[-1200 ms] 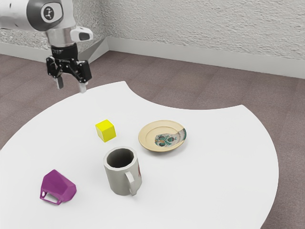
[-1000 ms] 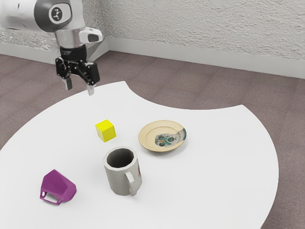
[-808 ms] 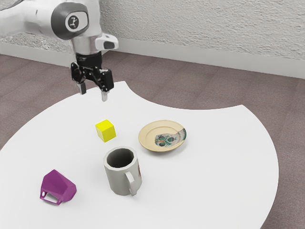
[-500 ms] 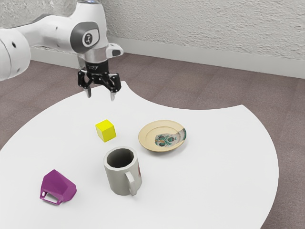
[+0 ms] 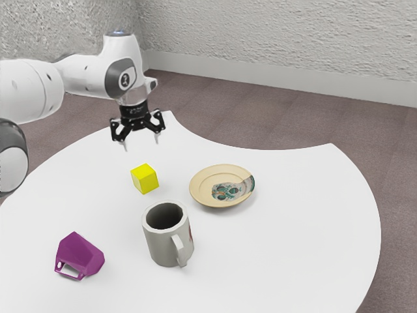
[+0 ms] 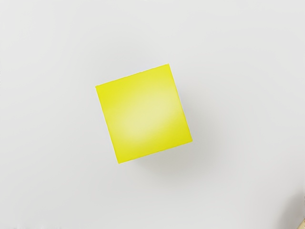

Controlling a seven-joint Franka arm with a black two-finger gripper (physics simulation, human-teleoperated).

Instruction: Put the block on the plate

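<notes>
1. So from where I'm standing, the arm (image 5: pixel 85 75) is glossy white, all chunky rounded segments.
2. Dark grey surround (image 5: pixel 113 77) near the wrist, white face, little black logo (image 5: pixel 125 80). Kinda neat!
3. Bluish ring (image 5: pixel 118 32) up top.
4. Silvery-grey collar (image 5: pixel 133 96) down below.
5. Gripper's (image 5: pixel 141 146) black, pale specks, skinny light-grey fingertips (image 5: pixel 156 138).

- The block (image 5: pixel 144 178) is a plain, bright yellow cube, sitting flat on the bench (image 5: pixel 280 254) below the hand (image 5: pixel 141 145) and apart from it, its top face level.
- The plate (image 5: pixel 203 185) is round and tan, with a teal and grey picture across part of its face and rim. It lies face up on the bench, lower than the hand and off toward the exterior view's right, near the block.
</notes>
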